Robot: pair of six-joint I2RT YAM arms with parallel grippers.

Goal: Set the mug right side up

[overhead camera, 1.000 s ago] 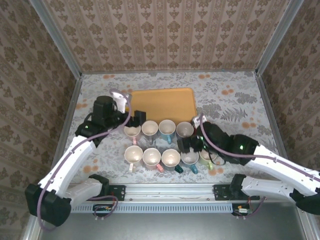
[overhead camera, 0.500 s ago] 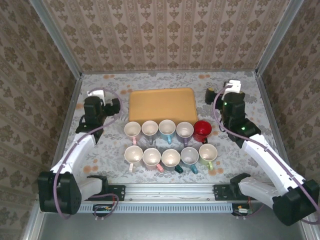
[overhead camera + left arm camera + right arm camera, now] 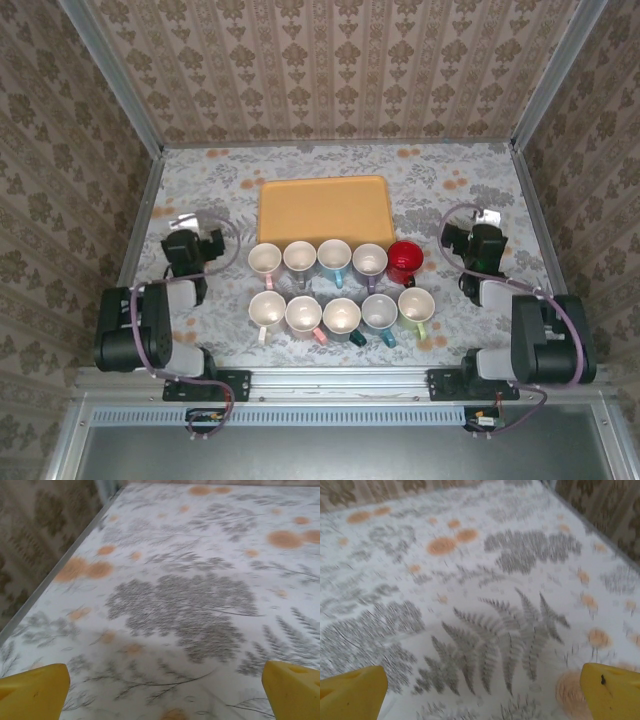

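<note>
The red mug (image 3: 405, 261) stands upright, open top up, at the right end of the far row of mugs. My left gripper (image 3: 194, 244) rests folded back at the table's left side, well away from it. In the left wrist view its yellow fingertips (image 3: 33, 692) sit wide apart, so the left gripper (image 3: 165, 692) is open over bare patterned cloth. My right gripper (image 3: 470, 243) rests to the right of the red mug, apart from it. The right gripper (image 3: 482, 690) is also open, its yellow fingertips (image 3: 612, 690) spread with nothing between them.
Several pale mugs (image 3: 341, 315) stand upright in two rows at the table's middle, left of and in front of the red one. An orange tray (image 3: 323, 208) lies behind them. Metal frame rails and papered walls (image 3: 130, 260) close in both sides.
Both arms have drawn back from the mugs and folded down at the table's sides. The red mug, covered by the right arm a second ago, now shows.
</note>
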